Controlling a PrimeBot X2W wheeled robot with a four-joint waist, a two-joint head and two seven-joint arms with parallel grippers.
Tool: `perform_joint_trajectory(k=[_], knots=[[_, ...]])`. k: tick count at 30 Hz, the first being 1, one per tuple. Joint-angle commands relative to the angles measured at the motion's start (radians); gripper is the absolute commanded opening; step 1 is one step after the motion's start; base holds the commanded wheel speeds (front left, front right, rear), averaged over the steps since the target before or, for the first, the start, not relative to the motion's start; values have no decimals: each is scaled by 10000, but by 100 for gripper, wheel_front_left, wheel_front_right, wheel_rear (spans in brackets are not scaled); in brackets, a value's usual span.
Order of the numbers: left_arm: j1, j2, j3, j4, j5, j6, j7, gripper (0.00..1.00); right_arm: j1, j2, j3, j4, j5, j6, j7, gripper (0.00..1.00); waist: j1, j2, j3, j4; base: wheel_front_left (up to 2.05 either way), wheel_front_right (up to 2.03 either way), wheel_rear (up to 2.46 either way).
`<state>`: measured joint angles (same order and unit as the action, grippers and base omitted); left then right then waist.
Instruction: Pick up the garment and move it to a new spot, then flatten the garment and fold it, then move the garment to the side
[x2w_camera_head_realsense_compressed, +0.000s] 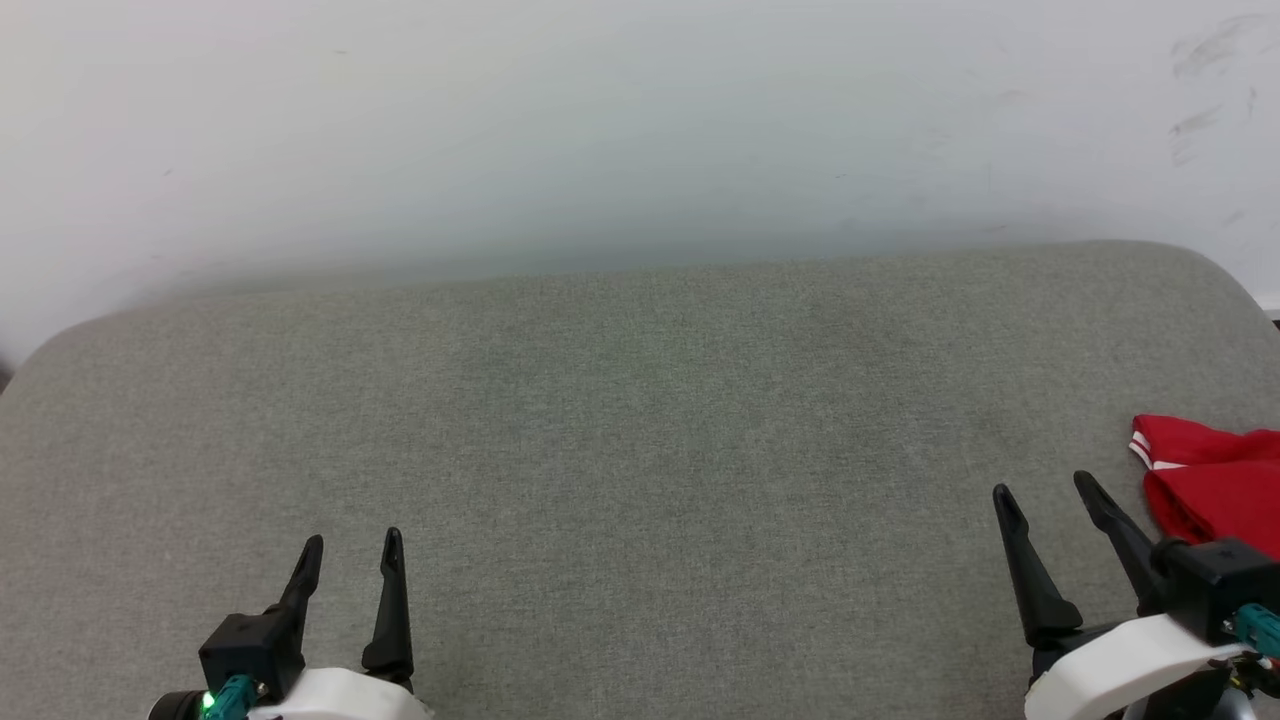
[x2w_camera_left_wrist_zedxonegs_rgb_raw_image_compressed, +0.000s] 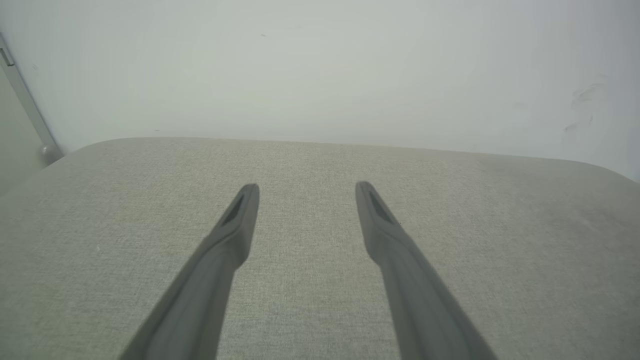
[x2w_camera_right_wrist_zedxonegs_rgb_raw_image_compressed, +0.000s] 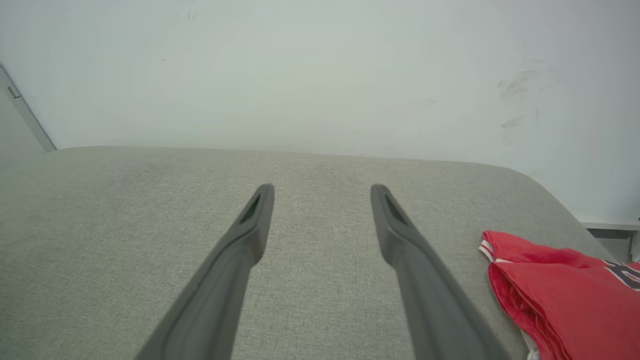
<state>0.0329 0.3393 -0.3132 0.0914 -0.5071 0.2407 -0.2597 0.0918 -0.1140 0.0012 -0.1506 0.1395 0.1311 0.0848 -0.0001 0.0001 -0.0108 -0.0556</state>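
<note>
A wide worktop (x2w_camera_head_realsense_compressed: 640, 450) covered in grey woven fabric is seen in the head view, with rounded far corners and a pale, slightly scuffed wall (x2w_camera_head_realsense_compressed: 640, 120) just behind it.

The garment (x2w_camera_head_realsense_compressed: 1215, 490) is found at the right edge of the worktop, cut off by the border of the picture. It is laid there as a compact red bundle, with a white band with a red stripe at its far left corner. In the right wrist view the garment (x2w_camera_right_wrist_zedxonegs_rgb_raw_image_compressed: 565, 300) is shown at the lower right, its layers stacked one on another along the near left edge, and part of a dark numeral with a white outline (x2w_camera_right_wrist_zedxonegs_rgb_raw_image_compressed: 625, 272) is visible at the border. How far the garment goes to the right cannot be told.

The left pincer (x2w_camera_head_realsense_compressed: 352, 537) is held low at the lower left, above the bare fabric, well apart from the garment. Its two dark fingers are spread with a clear gap between them, and nothing is gripped.

The right pincer (x2w_camera_head_realsense_compressed: 1044, 485) is placed at the lower right, just beside the garment on its left, but no contact with the cloth is seen. Its fingers are also spread wide and nothing is held between them. In both wrist views only grey fabric is seen between the fingertips.
</note>
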Motion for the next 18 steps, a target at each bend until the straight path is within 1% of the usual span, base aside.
perform_joint_trajectory(k=[1,14,15,17,18], knots=[[-51,2,18,16,-19,-3,-49,100,-57,22,5,18,-4,-8,2,100,1,-1,6,4,0,0,0],[-40,-61,108,100,-20,-76,-63,100,-41,-108,48,75,109,-8,-21,100,1,-1,19,76,0,0,0],[-2,-54,78,78,-12,-54,3,0,-42,-77,56,78,100,0,-19,0,1,-1,19,75,0,0,0],[82,-124,-8,260,-4,-40,22,0,27,-53,89,288,94,0,10,0,2,-1,21,77,0,0,0],[67,-202,92,249,-313,-132,104,0,5,-34,92,348,486,0,-25,0,2,-1,23,85,0,0,0]])
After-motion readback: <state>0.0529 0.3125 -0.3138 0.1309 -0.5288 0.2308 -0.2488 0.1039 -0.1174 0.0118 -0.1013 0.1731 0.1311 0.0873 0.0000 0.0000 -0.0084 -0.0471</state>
